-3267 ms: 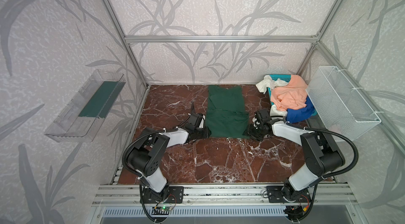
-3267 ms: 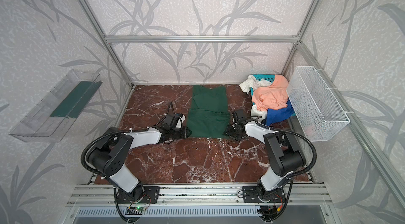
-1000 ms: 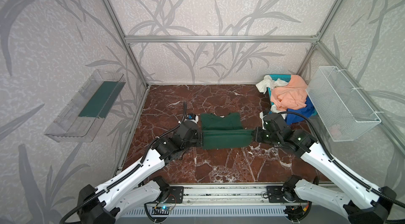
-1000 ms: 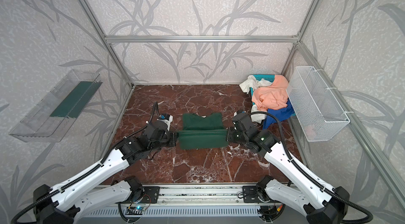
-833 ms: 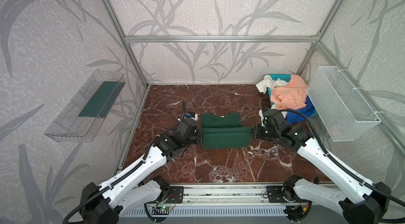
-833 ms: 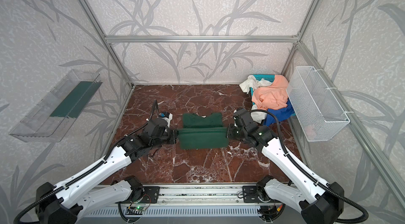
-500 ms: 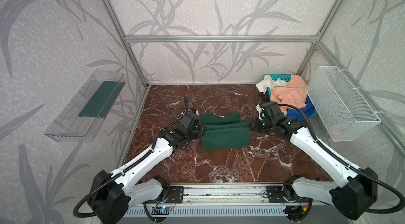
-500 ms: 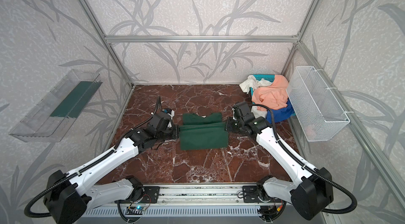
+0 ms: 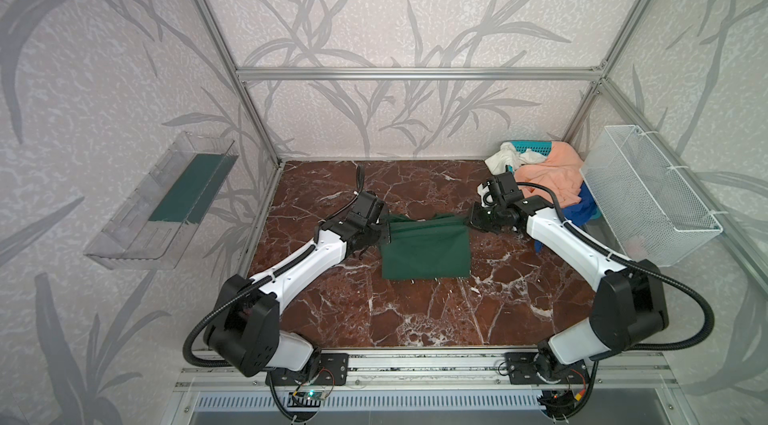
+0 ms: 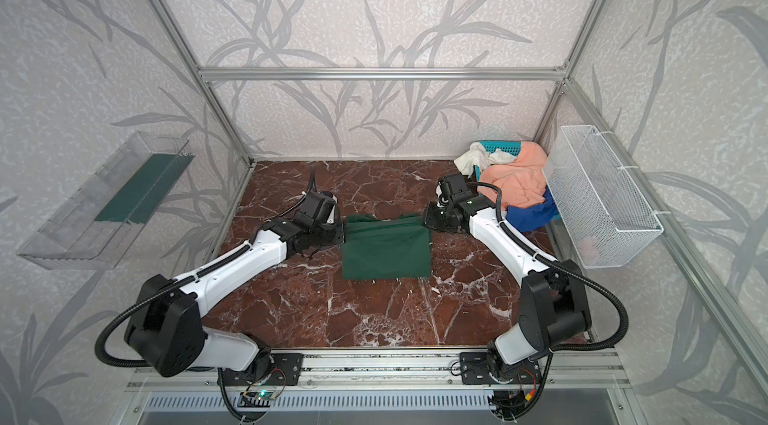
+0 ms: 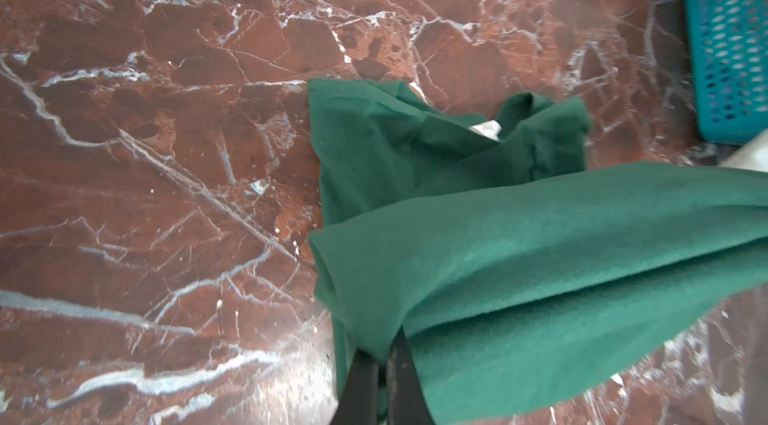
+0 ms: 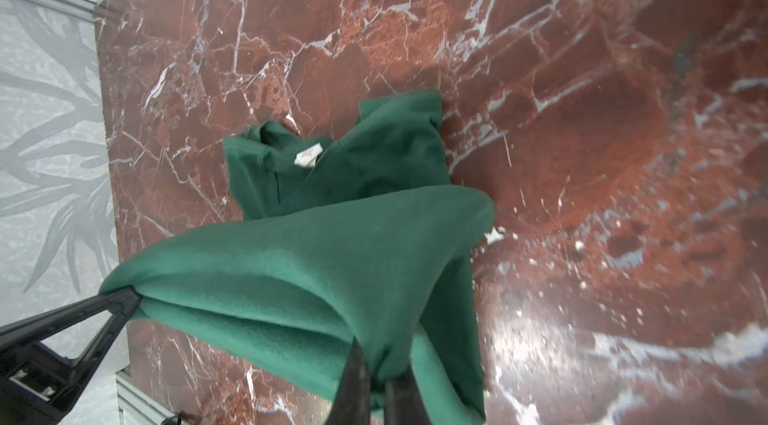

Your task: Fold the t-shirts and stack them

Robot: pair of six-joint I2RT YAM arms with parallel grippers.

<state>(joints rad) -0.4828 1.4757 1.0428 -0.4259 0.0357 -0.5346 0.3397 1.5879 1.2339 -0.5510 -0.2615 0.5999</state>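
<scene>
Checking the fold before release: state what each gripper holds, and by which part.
The left gripper and right gripper each pinch the green t-shirt at opposite corners of its raised folded edge, left and right.

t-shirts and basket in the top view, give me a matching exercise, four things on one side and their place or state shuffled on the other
Things
1. green t-shirt
2. peach t-shirt
3. blue t-shirt
4. white wire basket

Places or states
A. mounted up at the right side
B. one edge pinched by the left gripper and right gripper, the rest lying on the marble tabletop
C. topmost cloth in the back right corner
D. tucked under the peach cloth

Pairs: 1-B, 2-C, 3-D, 4-A
</scene>
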